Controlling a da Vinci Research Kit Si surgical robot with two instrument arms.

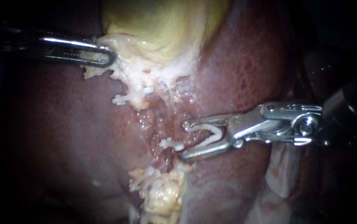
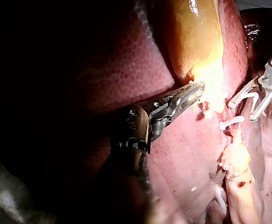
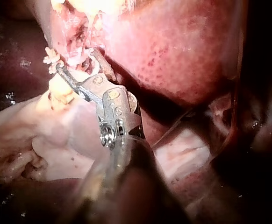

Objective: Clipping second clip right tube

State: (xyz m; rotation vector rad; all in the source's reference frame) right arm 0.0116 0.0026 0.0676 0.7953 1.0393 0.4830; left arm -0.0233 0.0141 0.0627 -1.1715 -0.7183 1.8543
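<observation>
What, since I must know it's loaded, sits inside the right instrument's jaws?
A white clip, spread in a V, is held between both jaws of the right instrument. Liver shows through the gap. No tube lies inside.

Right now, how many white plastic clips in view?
3 white plastic clips. Upper clip: on tissue below the yellow-green gallbladder. Lower clip: beside the silver right instrument's tip. Open clip: loaded in that instrument. Others may be hidden.
</observation>
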